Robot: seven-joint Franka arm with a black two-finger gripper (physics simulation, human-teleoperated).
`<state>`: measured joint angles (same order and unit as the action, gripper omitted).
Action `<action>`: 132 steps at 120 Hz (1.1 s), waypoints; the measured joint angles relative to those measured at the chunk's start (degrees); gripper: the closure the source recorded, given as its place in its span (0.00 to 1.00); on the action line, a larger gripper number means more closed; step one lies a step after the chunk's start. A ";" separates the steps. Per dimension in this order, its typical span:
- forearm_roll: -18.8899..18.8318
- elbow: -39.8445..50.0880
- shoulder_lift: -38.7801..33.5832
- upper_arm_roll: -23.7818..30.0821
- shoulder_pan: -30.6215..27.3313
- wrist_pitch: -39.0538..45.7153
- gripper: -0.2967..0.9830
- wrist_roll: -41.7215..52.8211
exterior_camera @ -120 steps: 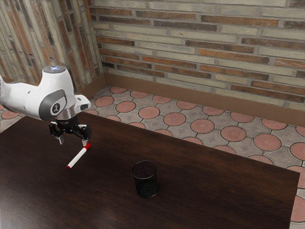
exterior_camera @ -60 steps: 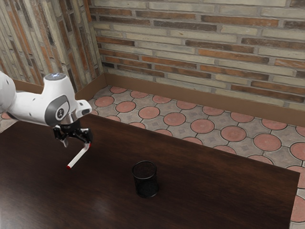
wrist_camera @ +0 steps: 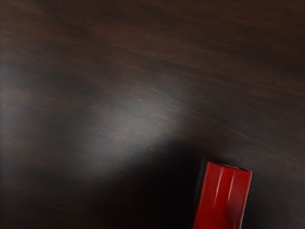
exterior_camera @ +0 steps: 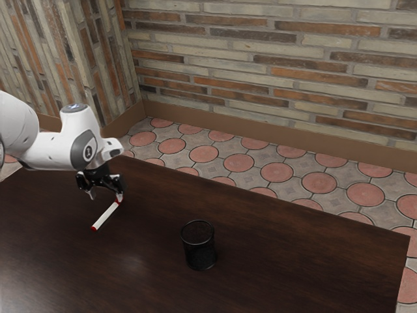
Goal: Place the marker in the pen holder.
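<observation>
My black gripper is over the table toward the exterior view's left, its two fingers standing apart, open. The marker, white with red ends, lies on the dark table just below it. The finger on the exterior view's right overlaps the marker's far red end and partly hides it. In the wrist view the marker's red end appears large at the lower edge, under the hand. A black mesh pen holder stands upright, apart from the marker, farther toward the exterior view's right.
The dark wooden table carries the marker and pen holder. Its far edge runs behind them, with a tiled floor and brick wall beyond. Bare tabletop lies between marker and holder.
My hand has shifted slightly toward the exterior view's right and a little lower, covering more of the marker's far red end. The marker and pen holder have stayed in place.
</observation>
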<state>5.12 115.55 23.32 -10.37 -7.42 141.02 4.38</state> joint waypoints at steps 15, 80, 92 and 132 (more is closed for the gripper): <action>0.55 -0.34 0.25 0.13 -0.08 -0.02 0.23 2.57; 4.82 -1.15 0.69 0.70 -0.10 -0.08 0.60 10.06; 5.76 -0.31 0.23 0.70 -0.05 -0.10 0.66 10.86; 9.97 1.78 -0.82 1.03 0.04 -0.57 0.64 12.73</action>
<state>15.09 117.32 22.50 -9.34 -7.38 140.45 17.10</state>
